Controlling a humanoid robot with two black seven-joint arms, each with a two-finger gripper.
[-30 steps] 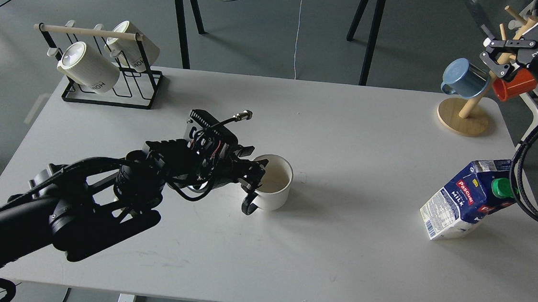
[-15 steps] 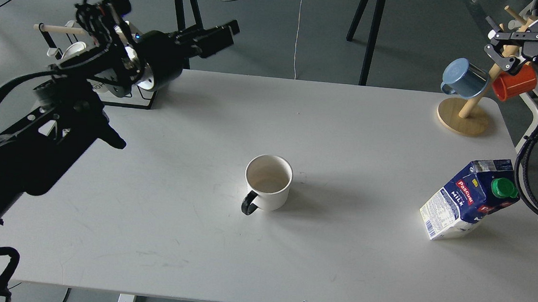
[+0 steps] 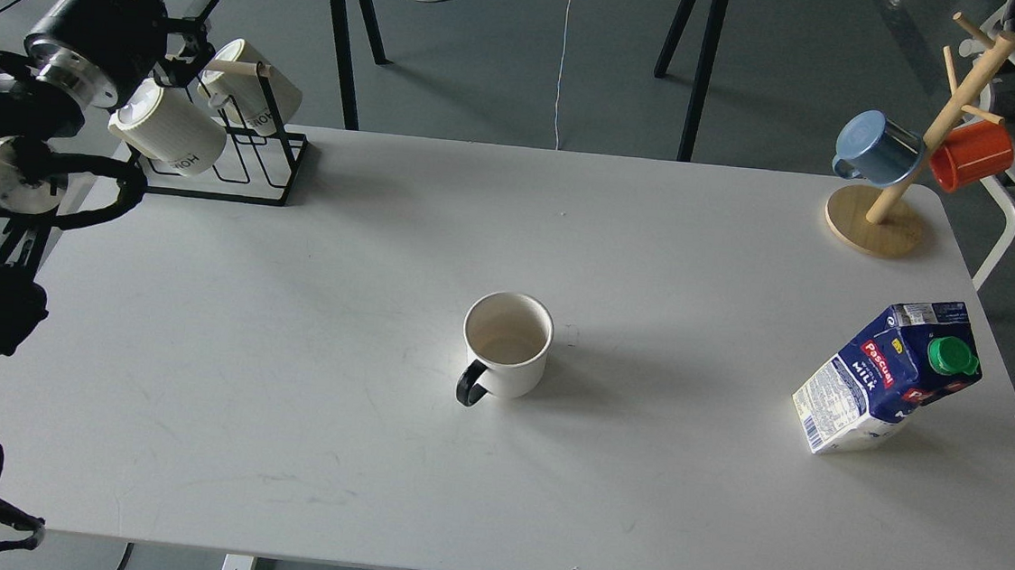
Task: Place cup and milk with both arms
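Note:
The cup (image 3: pixel 507 347), a smooth white mug with a black handle pointing to the front left, stands upright and alone at the middle of the white table (image 3: pixel 305 323). The milk (image 3: pixel 882 378), a blue and white carton with a green cap, stands near the table's right edge, apart from the cup. My left gripper (image 3: pixel 189 36) is at the far upper left, over the mug rack and far from the cup. Its two fingers are spread and hold nothing. My right arm and gripper are out of view.
A black wire rack (image 3: pixel 236 168) with two ribbed white mugs (image 3: pixel 171 127) stands at the back left, just under my left gripper. A wooden mug tree (image 3: pixel 874 225) with a blue mug (image 3: pixel 876 149) and an orange mug (image 3: pixel 971 154) stands at the back right.
My left gripper moved away from the cup and swung up and back to the far left. My right arm rose out of view at the upper right. Cup and milk have not moved.

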